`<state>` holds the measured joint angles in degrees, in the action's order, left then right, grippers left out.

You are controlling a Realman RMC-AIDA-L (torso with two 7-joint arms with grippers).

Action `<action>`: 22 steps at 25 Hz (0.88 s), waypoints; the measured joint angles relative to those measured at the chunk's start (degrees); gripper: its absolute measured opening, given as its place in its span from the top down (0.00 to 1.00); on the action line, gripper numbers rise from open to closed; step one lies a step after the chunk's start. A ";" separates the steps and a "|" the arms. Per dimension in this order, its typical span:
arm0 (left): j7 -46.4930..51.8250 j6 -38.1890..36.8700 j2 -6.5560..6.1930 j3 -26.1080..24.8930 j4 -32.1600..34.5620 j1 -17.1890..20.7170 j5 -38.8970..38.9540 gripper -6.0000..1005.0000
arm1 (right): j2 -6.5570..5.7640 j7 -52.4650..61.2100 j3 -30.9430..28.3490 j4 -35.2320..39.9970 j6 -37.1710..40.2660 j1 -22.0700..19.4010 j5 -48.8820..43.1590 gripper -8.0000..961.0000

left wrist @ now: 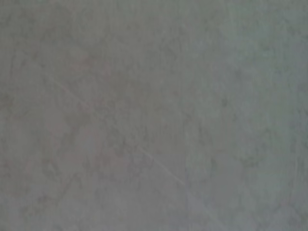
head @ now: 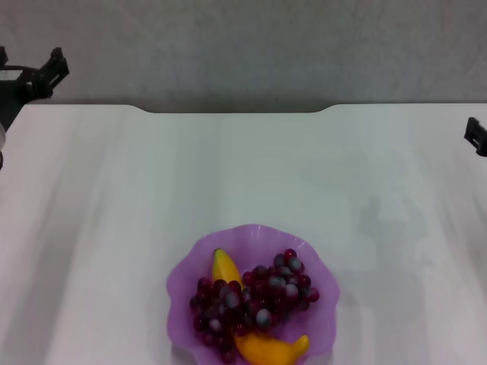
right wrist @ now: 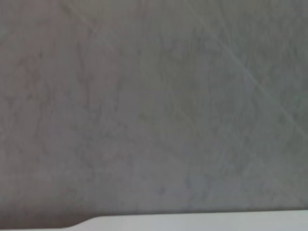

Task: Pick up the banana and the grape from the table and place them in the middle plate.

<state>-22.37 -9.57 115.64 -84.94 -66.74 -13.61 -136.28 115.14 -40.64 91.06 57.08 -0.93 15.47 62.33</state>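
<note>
The translucent purple plate [head: 188,268] with a scalloped rim sits on the white table [head: 243,167] at the near middle. The yellow banana [head: 266,348] lies in it, mostly under the bunch of dark red-purple grapes [head: 255,300]; the banana's other end [head: 224,266] sticks out at the upper left. My left gripper [head: 34,76] is raised at the far left edge, away from the plate. Only a black tip of my right gripper [head: 476,137] shows at the right edge. The wrist views show mostly grey wall.
A grey wall [head: 243,46] stands behind the table's notched far edge [head: 236,111]. The right wrist view shows a strip of the table edge [right wrist: 192,220] under the wall.
</note>
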 joint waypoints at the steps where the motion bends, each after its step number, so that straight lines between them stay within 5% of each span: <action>1: 0.95 -0.92 -0.04 0.28 0.29 0.05 -0.12 0.11 | 0.00 0.09 0.20 -0.13 0.76 -0.03 0.06 0.37; 9: 7.04 -11.04 -0.71 2.40 2.15 1.31 -1.93 0.11 | 0.00 1.59 1.85 -0.82 3.90 -0.17 0.12 0.37; 22: 3.41 -26.10 0.22 -0.96 4.67 2.99 -25.17 0.11 | 0.00 1.61 2.63 -1.92 3.83 0.03 -0.15 0.37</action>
<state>-18.97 -35.67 115.86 -85.90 -62.07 -10.62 -161.45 115.14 -39.04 93.69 55.16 2.91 15.49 62.18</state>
